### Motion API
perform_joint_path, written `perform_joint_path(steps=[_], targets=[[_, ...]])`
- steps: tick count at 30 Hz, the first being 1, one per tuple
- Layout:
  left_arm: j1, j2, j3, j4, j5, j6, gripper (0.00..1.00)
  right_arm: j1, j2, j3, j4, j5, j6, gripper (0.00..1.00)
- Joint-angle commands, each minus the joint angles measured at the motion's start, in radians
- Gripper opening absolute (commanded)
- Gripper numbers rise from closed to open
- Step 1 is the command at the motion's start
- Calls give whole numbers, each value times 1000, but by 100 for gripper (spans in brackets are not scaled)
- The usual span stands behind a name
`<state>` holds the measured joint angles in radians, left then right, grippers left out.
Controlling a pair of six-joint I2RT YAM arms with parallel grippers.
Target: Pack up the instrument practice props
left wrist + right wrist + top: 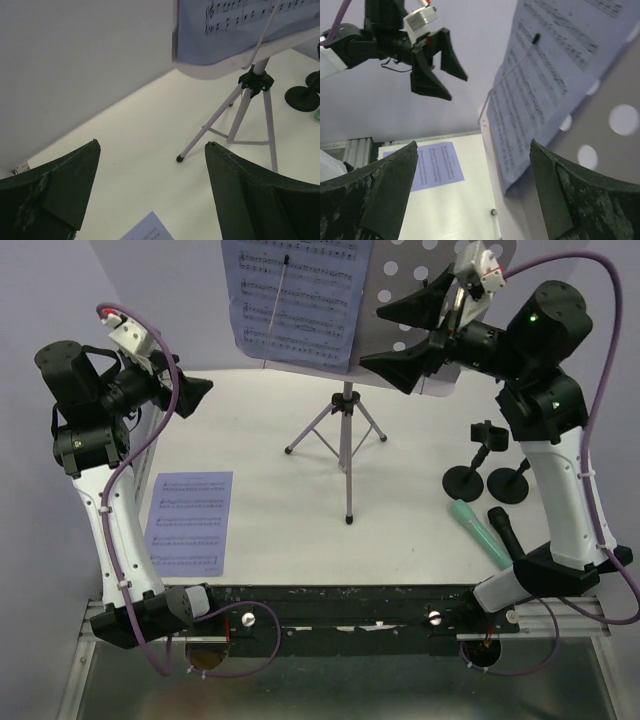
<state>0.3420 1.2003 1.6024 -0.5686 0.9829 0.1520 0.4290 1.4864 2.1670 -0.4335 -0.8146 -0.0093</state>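
Silver tripod (pixel 345 435) at the centre of the white tabletop (pixel 280 510), its pale perforated desk (pixel 410 280) carrying a sheet-music page (pixel 295 295), with my right gripper (pixel 378 337) poised at the desk's right side. Its jaws stand wide apart and grasp nothing. From the right wrist camera, the page's lower corner and the desk behind it sit in the gap, nearer the finger on the right of that view. I cannot tell whether either finger touches the desk.

The left gripper (pixel 195 395), likewise released and empty, hangs well to the left of the stand above the tabletop's far left corner, looking toward the tripod's legs. A second page (pixel 190 523) lies flat on the tabletop near the left arm. On the right, the mint-green microphone (pixel 478 532) and the black microphone (pixel 503 530) lie side by side near the front edge, close to the two short black poles (pixel 466 480) on their round bases.

The step in hand, as I judge it, is taking the page off the desk. To do it well I would close on the paper's free edge alone, not on the desk's lip. I would also mind the thin rod (pixel 277 300) lying across the sheet, and draw the page away gently so the light stand does not tip. The left gripper could steady the tripod if it wobbles.
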Motion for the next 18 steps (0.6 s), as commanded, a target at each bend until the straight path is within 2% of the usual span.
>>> perform_joint_path(steps=[1, 2, 7, 12, 15, 18], targets=[[-17, 90, 132, 179, 163, -127, 95, 131, 24, 74, 56, 92, -12, 98], [-21, 105, 136, 217, 178, -175, 94, 163, 32, 71, 49, 171, -26, 97], [-64, 180, 152, 471, 285, -365, 88, 295, 63, 36, 58, 311, -76, 95], [-109, 280, 251, 662, 335, -543, 86, 356, 123, 47, 61, 469, -90, 96], [-120, 329, 281, 772, 333, -629, 86, 369, 166, 66, 82, 485, -89, 99], [-142, 369, 329, 792, 342, -647, 84, 378, 222, 118, 76, 508, -81, 99]])
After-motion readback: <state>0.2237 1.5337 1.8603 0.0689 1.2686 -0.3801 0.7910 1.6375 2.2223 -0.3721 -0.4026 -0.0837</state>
